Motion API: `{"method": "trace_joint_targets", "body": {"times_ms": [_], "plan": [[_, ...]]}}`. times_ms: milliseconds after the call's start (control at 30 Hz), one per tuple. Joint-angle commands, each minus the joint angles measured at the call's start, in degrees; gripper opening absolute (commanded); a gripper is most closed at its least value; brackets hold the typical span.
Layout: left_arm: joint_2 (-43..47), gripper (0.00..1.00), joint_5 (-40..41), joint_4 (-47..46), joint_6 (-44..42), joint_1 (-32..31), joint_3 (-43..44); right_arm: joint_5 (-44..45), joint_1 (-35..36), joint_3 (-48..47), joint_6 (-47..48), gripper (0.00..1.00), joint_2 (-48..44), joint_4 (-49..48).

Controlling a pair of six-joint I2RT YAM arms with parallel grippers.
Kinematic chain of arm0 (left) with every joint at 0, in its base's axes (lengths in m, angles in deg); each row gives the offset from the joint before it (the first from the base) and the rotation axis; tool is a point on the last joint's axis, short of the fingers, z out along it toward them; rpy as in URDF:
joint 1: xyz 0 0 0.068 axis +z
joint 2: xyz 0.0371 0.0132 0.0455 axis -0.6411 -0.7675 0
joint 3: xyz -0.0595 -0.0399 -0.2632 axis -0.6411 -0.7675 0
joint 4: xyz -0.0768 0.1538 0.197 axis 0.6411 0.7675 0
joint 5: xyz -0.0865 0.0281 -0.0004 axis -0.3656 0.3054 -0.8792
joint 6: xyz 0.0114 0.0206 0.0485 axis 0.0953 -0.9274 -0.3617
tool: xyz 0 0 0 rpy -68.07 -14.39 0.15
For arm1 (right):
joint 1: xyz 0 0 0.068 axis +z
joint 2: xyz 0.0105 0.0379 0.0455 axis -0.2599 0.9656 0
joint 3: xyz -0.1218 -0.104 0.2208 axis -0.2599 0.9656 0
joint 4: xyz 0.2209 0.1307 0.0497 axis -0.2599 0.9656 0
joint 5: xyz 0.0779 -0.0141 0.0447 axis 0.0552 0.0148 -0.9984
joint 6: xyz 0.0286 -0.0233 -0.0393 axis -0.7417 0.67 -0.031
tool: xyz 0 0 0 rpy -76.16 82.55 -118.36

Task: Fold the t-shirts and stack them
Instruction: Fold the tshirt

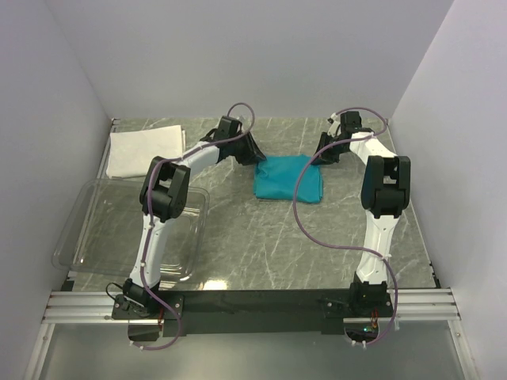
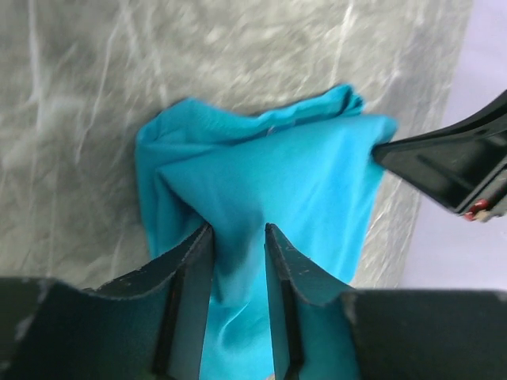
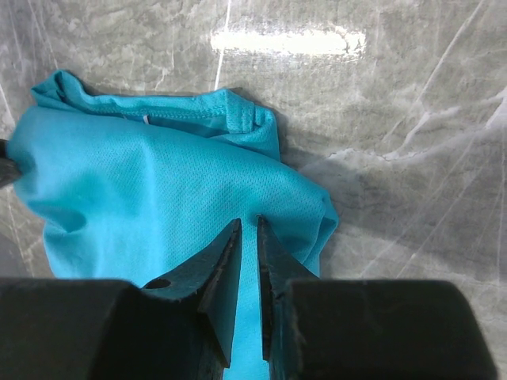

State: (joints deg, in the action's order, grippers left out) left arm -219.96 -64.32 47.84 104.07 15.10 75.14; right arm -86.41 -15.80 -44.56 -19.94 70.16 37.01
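Observation:
The teal-blue t-shirt point(image 1: 289, 178) lies folded into a small bundle on the marble table at centre back. My left gripper point(image 1: 256, 155) is at its left edge, and in the left wrist view point(image 2: 238, 229) the jaws are part open around a raised ridge of the teal cloth point(image 2: 269, 166). My right gripper point(image 1: 322, 153) is at the shirt's right edge. In the right wrist view point(image 3: 249, 222) its jaws are nearly closed on a pinch of the teal cloth point(image 3: 150, 190). The white t-shirt point(image 1: 142, 150) lies as a folded rectangle at the back left.
A clear plastic bin point(image 1: 95, 237) stands at the left, under the left arm. White walls close in the table at the back and on both sides. The right gripper's finger point(image 2: 444, 162) shows at the right of the left wrist view.

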Motion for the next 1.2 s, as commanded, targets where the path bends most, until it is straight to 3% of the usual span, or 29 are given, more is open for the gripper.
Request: {"method": "trace_joint_targets", "body": {"times_ms": [0, 333, 833, 1000, 1100, 1167], "plan": [[-0.2, 0.36, 1.7, -2.4, 0.4, -0.1, 4.2, 1.3, 0.2, -1.1, 0.6, 0.21, 0.0, 0.0], [-3.7, 0.34, 3.2, -1.9, 0.6, 0.3, 9.0, 2.1, 0.2, -0.6, 1.0, 0.21, 0.2, 0.3], [-4.4, 0.47, 7.6, 2.5, -4.4, 2.5, 14.5, 3.9, -0.1, -2.0, 2.0, 0.21, -1.0, 0.1], [-1.2, 0.47, 10.9, 7.5, -8.5, 3.4, 16.0, 4.9, -0.6, -2.6, 3.6, 0.27, -3.2, 0.5], [2.1, 0.48, 12.6, 10.9, -11.8, 3.3, 15.3, 5.0, -0.9, -2.1, 5.6, 0.34, -5.6, 1.1], [4.3, 0.50, 11.1, 12.6, -12.7, 3.1, 13.1, 5.1, -0.9, -1.4, 8.2, 0.44, -8.2, 1.8]]}}
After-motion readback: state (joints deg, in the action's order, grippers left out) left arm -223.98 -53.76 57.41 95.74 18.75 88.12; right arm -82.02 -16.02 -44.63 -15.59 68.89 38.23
